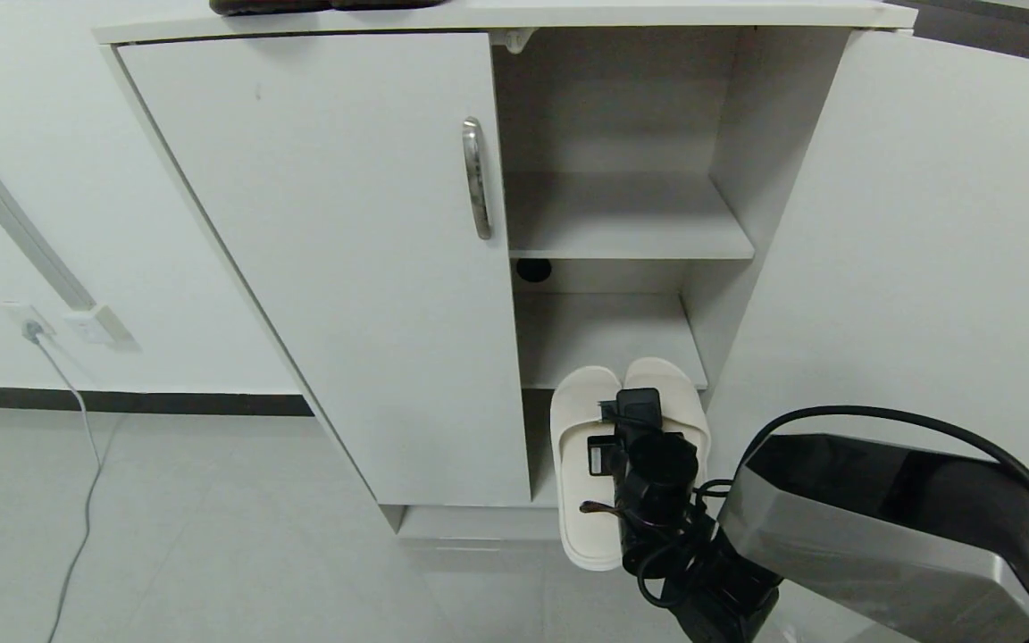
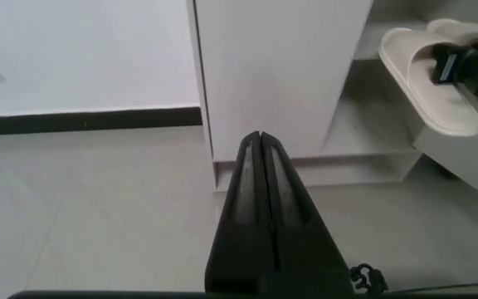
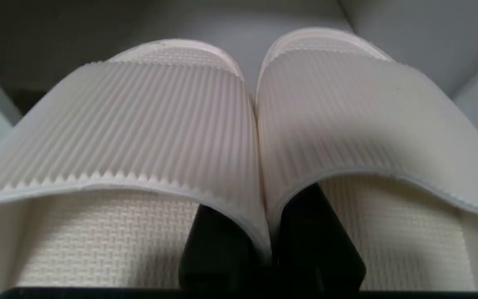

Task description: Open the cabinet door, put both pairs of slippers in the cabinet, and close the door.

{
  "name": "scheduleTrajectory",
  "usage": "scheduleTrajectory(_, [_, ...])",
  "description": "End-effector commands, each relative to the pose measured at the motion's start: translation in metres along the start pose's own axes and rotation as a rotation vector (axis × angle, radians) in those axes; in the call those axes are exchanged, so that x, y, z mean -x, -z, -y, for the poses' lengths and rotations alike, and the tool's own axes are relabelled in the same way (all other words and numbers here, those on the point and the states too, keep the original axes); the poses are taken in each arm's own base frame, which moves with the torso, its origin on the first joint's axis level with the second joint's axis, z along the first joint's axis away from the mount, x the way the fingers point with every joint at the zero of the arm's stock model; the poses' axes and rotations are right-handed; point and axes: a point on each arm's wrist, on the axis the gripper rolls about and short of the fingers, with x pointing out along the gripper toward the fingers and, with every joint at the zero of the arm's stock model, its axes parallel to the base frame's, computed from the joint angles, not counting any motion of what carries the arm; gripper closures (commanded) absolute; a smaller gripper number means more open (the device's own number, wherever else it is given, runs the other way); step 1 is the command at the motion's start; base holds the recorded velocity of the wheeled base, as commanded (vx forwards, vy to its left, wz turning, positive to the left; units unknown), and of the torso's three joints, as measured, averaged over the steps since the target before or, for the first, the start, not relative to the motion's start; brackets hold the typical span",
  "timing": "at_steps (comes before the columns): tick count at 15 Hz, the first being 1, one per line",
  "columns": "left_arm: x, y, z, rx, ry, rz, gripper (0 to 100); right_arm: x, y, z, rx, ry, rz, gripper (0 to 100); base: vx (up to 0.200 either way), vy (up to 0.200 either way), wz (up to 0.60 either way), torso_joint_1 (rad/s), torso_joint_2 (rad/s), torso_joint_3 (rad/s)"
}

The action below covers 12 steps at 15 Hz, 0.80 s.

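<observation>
- Head cam: up high, looks fwd + down at white flat-panel two-door cabinet (image 1: 318, 268) from fairly near; shelves of its open right half seen from above, pale grey tiled floor (image 1: 166, 536) along the bottom
- Left wrist cam: low, near floor, looks along black left gripper (image 2: 260, 141) toward cabinet base, a short way off
- Right wrist cam: v. close, just behind black right gripper (image 3: 270, 249), facing over straps of pair of cream ribbed rubber slippers (image 3: 164, 108) into open compartment
- Shared: head + left wrist cams both take in cabinet's lower front, floor, slippers + right gripper; slippers in all 3 views
</observation>
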Motion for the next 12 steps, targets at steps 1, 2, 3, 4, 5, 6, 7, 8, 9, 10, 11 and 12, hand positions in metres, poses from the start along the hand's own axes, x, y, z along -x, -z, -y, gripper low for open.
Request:
scheduleTrajectory(1, [0.0,0.0,0.0,0.0,0.0,-0.002,100,0.0,-0.002,0.0,-0.002,0.001,0.004,100,0.2,0.0,0.0,0.002,0.0,0.002])
scheduleTrajectory(2, [0.0,0.0,0.0,0.0,0.0,-0.002,100,0.0,-0.002,0.0,-0.001,-0.001,0.003,100,0.2,0.0,0.0,0.002,0.0,0.002])
scheduleTrajectory(3, [0.0,0.0,0.0,0.0,0.0,-0.002,100,0.001,-0.001,0.0,0.0,-0.001,0.001,100,0.2,0.0,0.0,-0.002,0.0,-0.002])
scheduleTrajectory(4, [0.0,0.0,0.0,0.002,0.0,-0.002,100,0.0,0.0,0.001,0.003,0.001,-0.001,100,0.2,0.0,0.0,0.007,0.0,0.002])
scheduleTrajectory(5, [0.0,0.0,0.0,0.002,0.0,-0.002,100,0.0,-0.001,0.001,0.001,0.001,0.0,100,0.0,0.0,0.0,0.0,0.0,0.0])
scheduleTrajectory(6, [0.0,0.0,0.0,0.002,0.0,-0.002,100,0.0,0.0,0.0,0.003,-0.006,0.0,100,0.0,0.0,0.0,0.0,0.0,0.0])
scheduleTrajectory(7, [0.0,0.0,0.0,0.002,0.0,-0.002,100,0.0,0.0,0.001,0.002,-0.007,0.001,100,0.0,0.0,0.0,0.0,0.0,0.0])
scheduleTrajectory(8, [0.0,0.0,0.0,0.002,0.0,-0.002,100,-0.003,0.002,0.003,0.007,-0.009,-0.004,100,0.0,0.0,0.0,0.0,0.0,0.0])
scheduleTrajectory(9, [0.0,0.0,0.0,0.002,0.0,-0.002,100,-0.005,0.004,0.005,0.012,-0.031,-0.006,100,0.0,0.0,0.0,0.0,0.0,0.0])
scheduleTrajectory(10, [0.0,0.0,0.0,0.002,0.0,-0.002,100,-0.007,0.004,0.007,0.015,-0.061,-0.005,100,0.0,0.0,0.0,0.0,0.0,0.0])
scheduleTrajectory(11, [0.0,0.0,0.0,0.002,-0.001,-0.002,100,-0.012,0.004,0.008,0.023,-0.064,-0.014,100,0.0,0.0,0.0,0.0,0.0,0.0])
scheduleTrajectory(12, [0.0,0.0,0.0,0.002,0.0,-0.002,100,-0.017,0.003,0.007,0.029,-0.06,-0.022,100,0.0,0.0,0.0,0.0,0.0,0.0])
